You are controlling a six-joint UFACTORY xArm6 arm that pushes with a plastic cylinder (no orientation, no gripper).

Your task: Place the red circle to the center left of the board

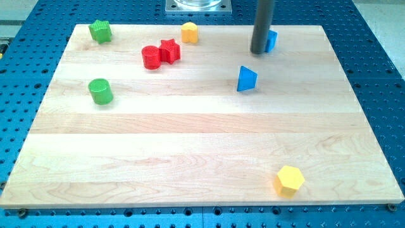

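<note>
Our rod comes down near the board's (190, 190) top edge, right of middle, and my tip (259, 51) rests just left of a blue block (271, 41) that it partly hides, so we cannot tell whether the two touch. There are no jaws on this arm, only the rod, so nothing can be open, closed or gripped.

The red circle (151, 57) sits in the upper left part of the board, touching the red star (169, 50) on its right. Well apart from my tip, it lies across the top of the board toward the view's left. A green cylinder (100, 91) stands below and left of it, close to the left edge and roughly where the circle should end up. A green star (100, 30) sits at the top left corner, a yellow block (190, 31) near the top middle, a blue triangle (247, 78) below my tip, and a yellow hexagon (290, 180) at the bottom right.

We judge the push has not begun; we are at the approach. Next, my tip should pass to the circle's upper right side, ideally slipping between it and the red star, then push down and left. The risks are dragging the star along and bumping the green cylinder.
</note>
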